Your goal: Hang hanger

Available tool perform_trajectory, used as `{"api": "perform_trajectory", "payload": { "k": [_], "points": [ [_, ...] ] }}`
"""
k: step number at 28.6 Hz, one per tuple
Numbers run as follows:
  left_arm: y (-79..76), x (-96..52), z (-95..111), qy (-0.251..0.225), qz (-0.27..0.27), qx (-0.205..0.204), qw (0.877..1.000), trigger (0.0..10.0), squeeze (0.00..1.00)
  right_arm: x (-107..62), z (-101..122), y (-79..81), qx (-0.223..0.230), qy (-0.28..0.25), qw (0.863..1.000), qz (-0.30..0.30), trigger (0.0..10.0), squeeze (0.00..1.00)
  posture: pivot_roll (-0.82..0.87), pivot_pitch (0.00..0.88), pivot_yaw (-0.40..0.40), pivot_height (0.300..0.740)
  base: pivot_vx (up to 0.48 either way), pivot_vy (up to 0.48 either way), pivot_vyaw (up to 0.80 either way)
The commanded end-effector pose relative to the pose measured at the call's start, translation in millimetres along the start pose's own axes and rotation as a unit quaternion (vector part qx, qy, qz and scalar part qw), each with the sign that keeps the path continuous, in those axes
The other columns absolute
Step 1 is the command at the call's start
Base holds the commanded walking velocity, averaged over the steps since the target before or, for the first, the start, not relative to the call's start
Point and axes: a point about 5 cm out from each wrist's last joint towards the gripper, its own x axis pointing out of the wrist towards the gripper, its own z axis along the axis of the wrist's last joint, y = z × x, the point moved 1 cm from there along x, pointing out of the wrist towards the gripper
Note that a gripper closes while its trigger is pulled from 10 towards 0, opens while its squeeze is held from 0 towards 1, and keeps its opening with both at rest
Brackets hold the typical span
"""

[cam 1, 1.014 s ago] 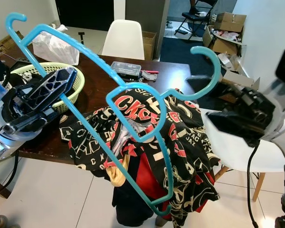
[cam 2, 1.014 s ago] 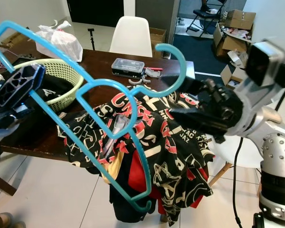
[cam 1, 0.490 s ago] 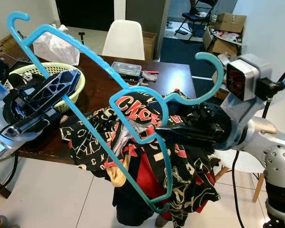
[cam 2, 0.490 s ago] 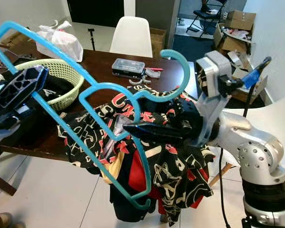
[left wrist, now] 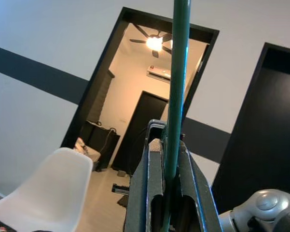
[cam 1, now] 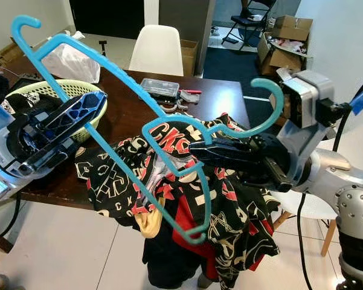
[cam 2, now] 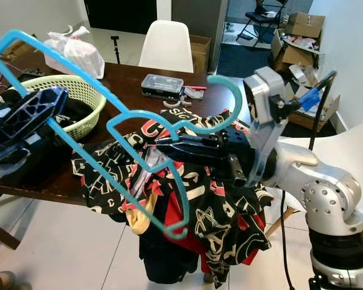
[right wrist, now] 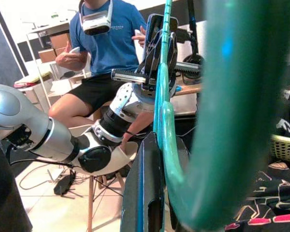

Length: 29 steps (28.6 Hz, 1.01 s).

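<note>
One blue plastic hanger [cam 1: 267,82] hangs in the air over the table edge, held by both grippers. My left gripper [cam 1: 90,109] is shut on its long bottom bar [left wrist: 178,72], at the left. My right gripper [cam 1: 196,150] reaches in from the right, its two black fingers closed on the hanger's neck [right wrist: 160,121] just below the big hook. Under the hanger, a black shirt [cam 1: 241,199] with red and cream lettering lies draped over the front edge of the dark wooden table [cam 1: 127,103].
A green basket [cam 1: 54,86] of clothes sits on the table's left side, with a white plastic bag [cam 1: 72,63] behind it. A clear box [cam 1: 160,87] lies mid-table. White chairs stand behind [cam 1: 160,48] and at the right [cam 1: 308,205]. A seated person [right wrist: 111,43] is behind my left arm.
My right gripper came in from the right and closed on the hanger's neck. The hanger's low end swung upward and the hook dipped slightly. My left gripper kept its hold.
</note>
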Motion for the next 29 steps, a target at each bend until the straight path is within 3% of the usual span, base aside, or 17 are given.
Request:
{"api": "perform_trajectory", "payload": {
  "k": [1, 7, 8, 12, 13, 20, 21, 29],
  "points": [
    [-0.2, 2.4, -1, 0.034, 0.007, 0.024, 0.999, 10.0, 0.00, 5.3, -5, 8.6, 0.004, 0.019, 1.000, 0.017, 0.0, 0.00, 0.03, 0.068, -0.045, 0.740, 0.000, 0.000, 0.00],
    [3.6, 1.2, -2, 0.046, 0.021, 0.041, 0.998, 10.0, 0.00, 7.1, -8, 11.6, 0.010, 0.022, 0.999, 0.026, 0.0, 0.00, 0.03, 0.068, -0.047, 0.740, 0.000, 0.000, 0.00],
    [4.1, 1.0, -3, 0.047, 0.022, 0.043, 0.998, 10.0, 0.00, 7.8, -8, 12.0, 0.004, 0.021, 0.999, 0.026, 10.0, 0.00, 0.03, 0.068, -0.047, 0.740, 0.000, 0.000, 0.00],
    [4.6, 1.0, -4, 0.048, 0.022, 0.045, 0.998, 10.0, 0.00, 10.0, -6, 11.0, -0.017, 0.013, 1.000, 0.019, 10.0, 0.00, 0.03, 0.067, -0.047, 0.740, 0.000, 0.000, 0.00],
    [4.8, 0.9, -4, 0.047, 0.021, 0.047, 0.998, 10.0, 0.00, 11.1, -6, 9.7, -0.023, 0.009, 1.000, 0.013, 10.0, 1.00, 0.03, 0.066, -0.048, 0.740, 0.000, 0.000, 0.00],
    [5.3, 1.0, -3, 0.046, 0.020, 0.051, 0.997, 10.0, 0.00, 13.3, -6, 2.6, -0.014, 0.005, 1.000, -0.018, 10.0, 1.00, 0.03, 0.065, -0.048, 0.740, 0.000, 0.000, 0.00],
    [5.5, 1.0, -3, 0.044, 0.019, 0.054, 0.997, 10.0, 0.00, 13.8, -8, -0.6, -0.006, 0.007, 0.999, -0.031, 10.0, 0.00, 0.03, 0.064, -0.049, 0.740, 0.000, 0.000, 0.00],
    [6.1, 0.1, 0, 0.030, 0.017, 0.070, 0.997, 10.0, 0.00, 24.0, -19, -3.3, 0.034, 0.010, 0.999, -0.038, 10.0, 0.00, 0.03, 0.060, -0.054, 0.740, 0.000, 0.000, 0.00]
  ]
}}
